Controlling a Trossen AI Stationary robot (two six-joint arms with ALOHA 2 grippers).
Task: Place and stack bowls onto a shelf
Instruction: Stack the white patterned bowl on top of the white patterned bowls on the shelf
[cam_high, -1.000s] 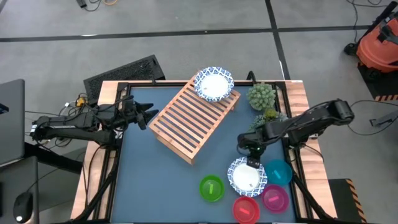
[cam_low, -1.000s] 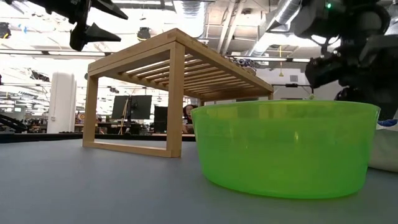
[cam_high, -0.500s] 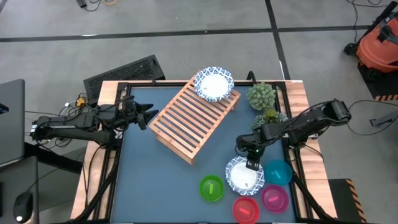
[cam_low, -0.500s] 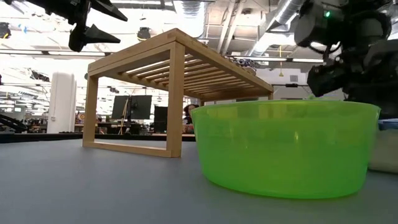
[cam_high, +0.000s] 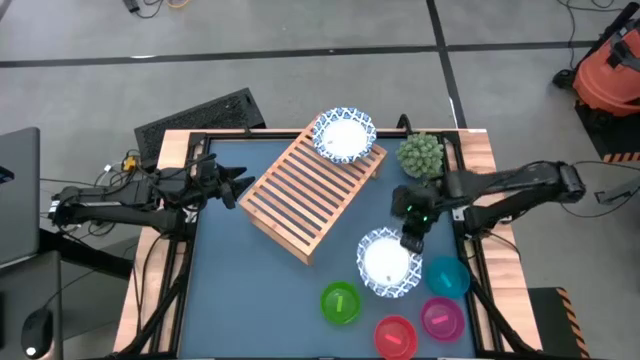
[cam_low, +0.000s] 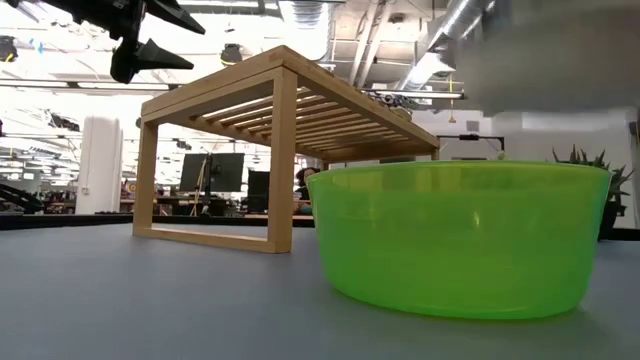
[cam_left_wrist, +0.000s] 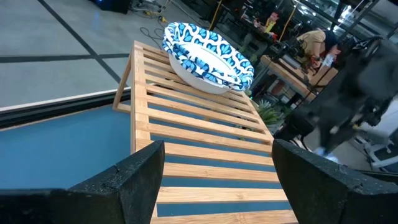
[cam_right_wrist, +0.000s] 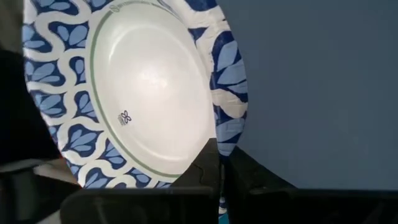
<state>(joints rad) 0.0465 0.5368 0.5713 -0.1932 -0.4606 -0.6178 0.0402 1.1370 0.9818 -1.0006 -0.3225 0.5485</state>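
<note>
The light-wood slatted shelf stands mid-table, and one blue-rimmed white bowl rests on its far end. My right gripper is shut on a second blue-rimmed bowl, which hangs above the table just off the shelf's near right side. On the table near the front edge sit green, red, magenta and teal bowls. My left gripper hovers open at the shelf's left end. My right gripper pinches the bowl's patterned rim between its two fingers, on the side of the bowl toward the table's far right. The fingers come from above, pointing down. The bowl is lifted clear of the table, its hollow facing up.
Two potted plants stand at the far right, close to my right arm. The green bowl fills the low view's foreground, with the shelf behind it. Bare blue tabletop lies to the near left.
My right gripper has taken hold of the blue-rimmed bowl's rim and risen with it, moving toward the far edge. The bowl, which sat on the table among the small bowls, now hangs clear and a little closer to the shelf.
</note>
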